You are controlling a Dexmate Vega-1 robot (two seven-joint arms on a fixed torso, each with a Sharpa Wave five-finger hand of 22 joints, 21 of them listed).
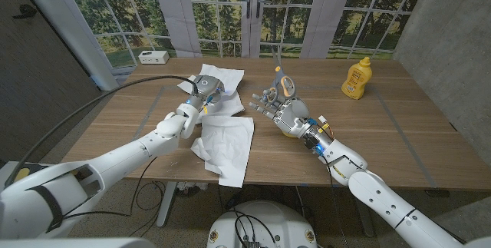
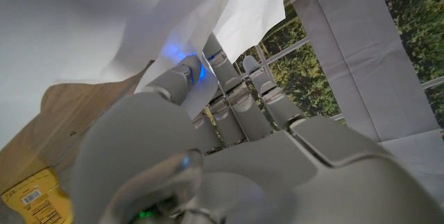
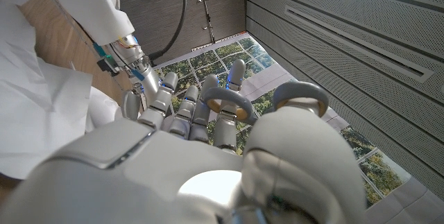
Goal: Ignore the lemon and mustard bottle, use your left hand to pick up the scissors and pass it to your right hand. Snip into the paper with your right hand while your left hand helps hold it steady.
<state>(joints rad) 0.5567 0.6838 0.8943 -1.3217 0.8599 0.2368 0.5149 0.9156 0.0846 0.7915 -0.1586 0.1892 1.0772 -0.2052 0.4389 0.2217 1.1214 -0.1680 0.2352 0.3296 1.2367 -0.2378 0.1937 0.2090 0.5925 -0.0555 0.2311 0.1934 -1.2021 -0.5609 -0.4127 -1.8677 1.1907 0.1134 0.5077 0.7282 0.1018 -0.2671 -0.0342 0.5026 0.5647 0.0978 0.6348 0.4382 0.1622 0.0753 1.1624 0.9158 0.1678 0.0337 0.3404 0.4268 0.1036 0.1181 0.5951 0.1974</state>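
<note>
My right hand [image 1: 279,111] holds the scissors [image 1: 285,84] near the table's middle, blades pointing away from me. In the right wrist view the grey, orange-lined handle loops [image 3: 226,102] sit around the fingers of that hand [image 3: 208,175]. White paper [image 1: 229,142] lies crumpled to the left of it, with one part drooping over the near table edge and another part bunched farther back. My left hand [image 1: 202,94] grips the paper between those parts. The left wrist view shows its fingers [image 2: 229,102] pinching a fold of the sheet [image 2: 139,16]. A narrow gap separates the two hands.
The yellow mustard bottle [image 1: 354,78] stands at the back right of the wooden table [image 1: 383,137], and its label [image 2: 28,203] also shows in the left wrist view. A small white box [image 1: 153,56] sits at the far left corner. A black cable runs along my left arm.
</note>
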